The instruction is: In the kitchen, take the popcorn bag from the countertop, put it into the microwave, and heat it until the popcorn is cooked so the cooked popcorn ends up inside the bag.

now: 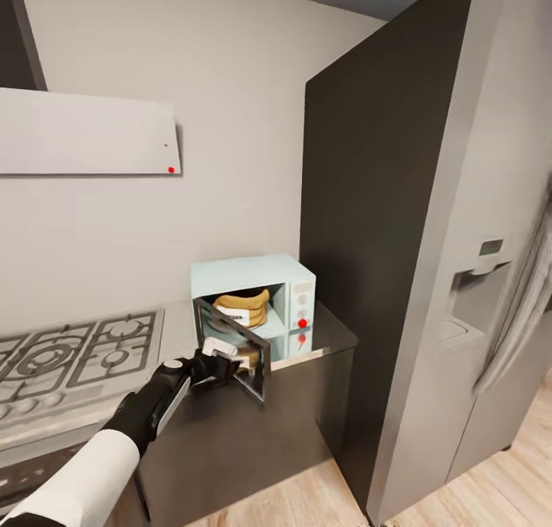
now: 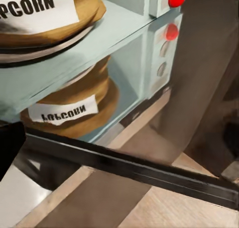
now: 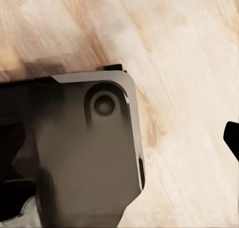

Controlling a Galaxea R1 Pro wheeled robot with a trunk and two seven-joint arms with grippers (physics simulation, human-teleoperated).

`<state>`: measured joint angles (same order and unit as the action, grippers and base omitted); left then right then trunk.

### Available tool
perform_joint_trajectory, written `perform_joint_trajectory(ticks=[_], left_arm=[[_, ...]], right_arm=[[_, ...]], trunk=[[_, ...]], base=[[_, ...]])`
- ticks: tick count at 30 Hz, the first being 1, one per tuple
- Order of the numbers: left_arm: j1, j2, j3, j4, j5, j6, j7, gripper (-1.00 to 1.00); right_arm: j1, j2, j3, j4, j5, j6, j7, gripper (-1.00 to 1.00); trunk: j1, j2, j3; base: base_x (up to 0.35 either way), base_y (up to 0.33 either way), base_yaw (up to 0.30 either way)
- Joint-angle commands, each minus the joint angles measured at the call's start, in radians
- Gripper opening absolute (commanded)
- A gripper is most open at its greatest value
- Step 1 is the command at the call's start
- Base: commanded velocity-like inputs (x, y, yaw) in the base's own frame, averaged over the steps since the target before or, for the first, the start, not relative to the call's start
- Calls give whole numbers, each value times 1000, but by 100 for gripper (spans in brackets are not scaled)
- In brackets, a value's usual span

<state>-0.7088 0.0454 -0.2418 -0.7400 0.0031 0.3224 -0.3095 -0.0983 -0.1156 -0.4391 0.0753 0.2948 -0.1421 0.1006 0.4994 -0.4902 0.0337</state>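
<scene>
The mint-blue microwave stands on the steel countertop with its dark glass door swung out. Inside it sits the tan popcorn bag, upright, its white label facing out. The glossy counter mirrors the bag below it. The popcorn itself is hidden. My left gripper is at the door's outer side, touching it near its free edge; one dark finger shows far to the side, nothing between the fingers. One fingertip of my right gripper hangs over the wooden floor.
A red round light glows on the microwave's panel. A steel gas hob lies left of the microwave under a grey hood. A tall grey fridge stands close on the right. My own base shows below the right wrist.
</scene>
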Motion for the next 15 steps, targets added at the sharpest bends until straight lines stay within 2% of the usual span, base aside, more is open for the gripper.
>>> perform_joint_trajectory(ticks=[1, 2, 6, 13, 15], left_arm=[[0, 1, -2, -2, 3, 6, -2, 100], [0, 1, -2, -2, 3, 6, -2, 100], [0, 1, -1, -2, 4, 6, -1, 100], [0, 2, 6, -1, 5, 5, 2, 100], [0, 3, 18, -1, 5, 4, 3, 100]], right_arm=[[-1, -1, 3, 4, 11, 72, 1, 100], [-1, -1, 28, 3, 13, 125, 1, 100], [-1, -1, 116, 3, 15, 163, 1, 100], [-1, -1, 126, 3, 14, 163, -1, 100], [-1, -1, 127, 3, 13, 160, -5, 100]], trunk=[[0, -1, 0], [0, -1, 0], [0, -1, 0], [0, -1, 0], [0, -1, 0]], base=[[0, 0, -278], [0, 0, -278], [0, 0, -278], [2, 0, -278], [198, 0, -266]])
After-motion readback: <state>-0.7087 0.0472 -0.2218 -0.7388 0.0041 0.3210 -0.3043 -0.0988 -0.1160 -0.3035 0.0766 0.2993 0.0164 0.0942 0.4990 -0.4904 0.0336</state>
